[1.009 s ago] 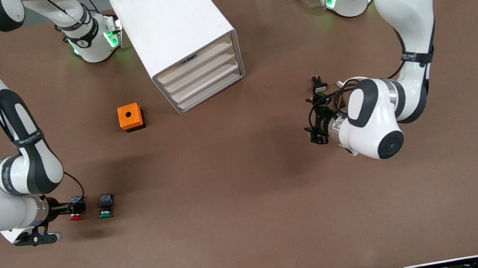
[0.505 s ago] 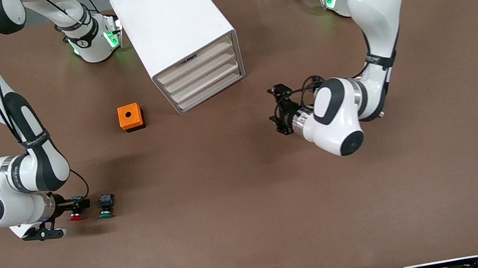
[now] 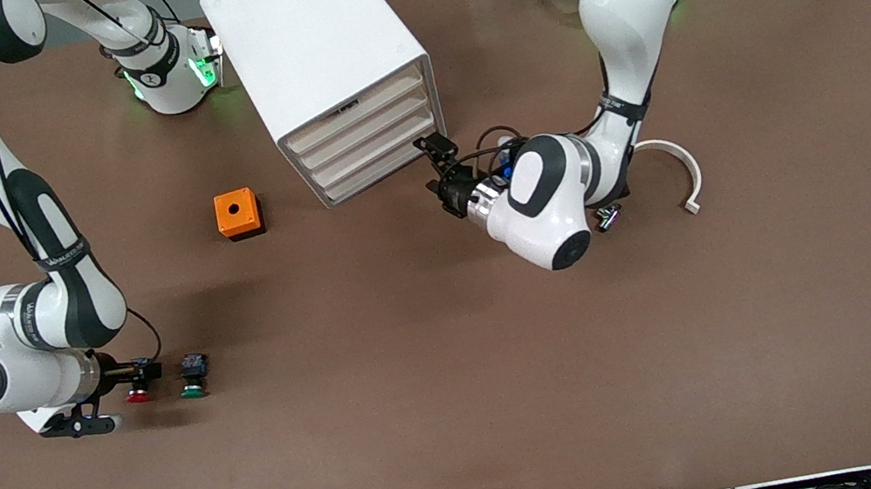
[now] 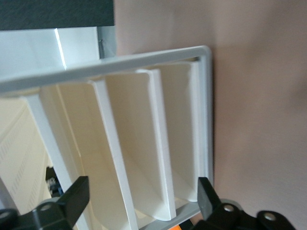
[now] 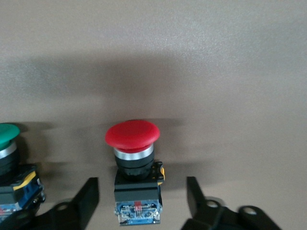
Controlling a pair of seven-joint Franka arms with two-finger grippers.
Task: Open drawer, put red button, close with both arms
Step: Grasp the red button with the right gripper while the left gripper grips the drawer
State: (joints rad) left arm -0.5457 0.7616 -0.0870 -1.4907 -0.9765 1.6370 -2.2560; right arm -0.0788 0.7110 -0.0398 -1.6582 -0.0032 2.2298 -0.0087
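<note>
Front view: left hand (image 3: 433,167) spread at the drawer (image 3: 378,167) fronts — right hand (image 3: 125,387) spread around the red button (image 3: 138,393).

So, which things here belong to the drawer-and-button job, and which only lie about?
Belong to the job:
- white box cabinet with four beige-fronted drawers, all shut
- red-capped push button on a black body
- left end effector, open in front of the drawers
- right end effector, open around the red button

Only lying about:
- green-capped push button
- orange box with a hole
- white curved strip
</note>
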